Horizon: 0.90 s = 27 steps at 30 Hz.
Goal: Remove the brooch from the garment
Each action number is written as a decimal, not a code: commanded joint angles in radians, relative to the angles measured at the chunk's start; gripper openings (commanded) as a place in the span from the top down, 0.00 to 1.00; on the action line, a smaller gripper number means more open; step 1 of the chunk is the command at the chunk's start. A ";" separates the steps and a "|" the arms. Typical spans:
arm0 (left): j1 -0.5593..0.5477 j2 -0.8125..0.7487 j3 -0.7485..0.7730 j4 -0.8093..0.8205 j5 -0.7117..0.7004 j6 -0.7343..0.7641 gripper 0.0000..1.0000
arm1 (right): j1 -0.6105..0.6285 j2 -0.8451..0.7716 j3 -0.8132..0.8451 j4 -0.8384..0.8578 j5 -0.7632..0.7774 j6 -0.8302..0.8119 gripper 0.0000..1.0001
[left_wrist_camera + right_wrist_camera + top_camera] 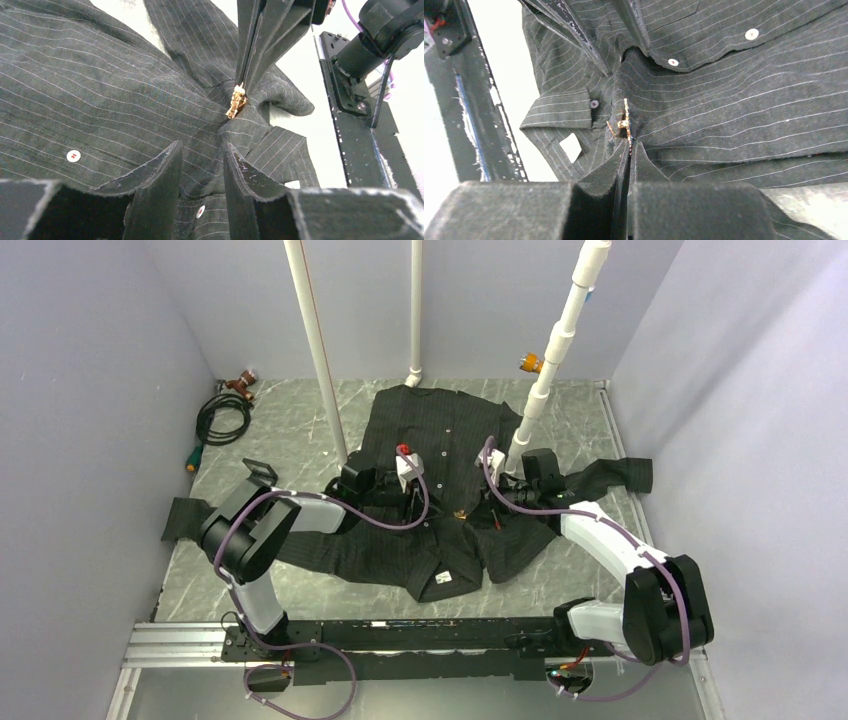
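Gold brooch (625, 123) in right gripper (630, 146)

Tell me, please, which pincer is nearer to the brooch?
Right. The right pincer is shut on the brooch itself; the left pincer is spread on the shirt just beside it, not touching.

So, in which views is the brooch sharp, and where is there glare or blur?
Left wrist view: the brooch is sharp, the left gripper near the lens is slightly soft, the top right is blown out white. Right wrist view: brooch sharp, left edge washed out. Top external view: even light, the brooch only a tiny glint.
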 commanded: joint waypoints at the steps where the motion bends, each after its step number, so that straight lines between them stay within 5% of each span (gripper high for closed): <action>1: -0.004 -0.077 0.034 -0.095 0.017 0.238 0.60 | 0.013 -0.028 0.076 -0.032 0.054 -0.203 1.00; 13: -0.015 -0.166 0.012 -0.280 -0.117 0.489 0.51 | 0.075 -0.057 0.023 -0.012 0.255 -0.370 1.00; 27: -0.033 -0.203 -0.021 -0.326 -0.159 0.559 0.50 | 0.100 -0.100 -0.032 0.005 0.414 -0.400 1.00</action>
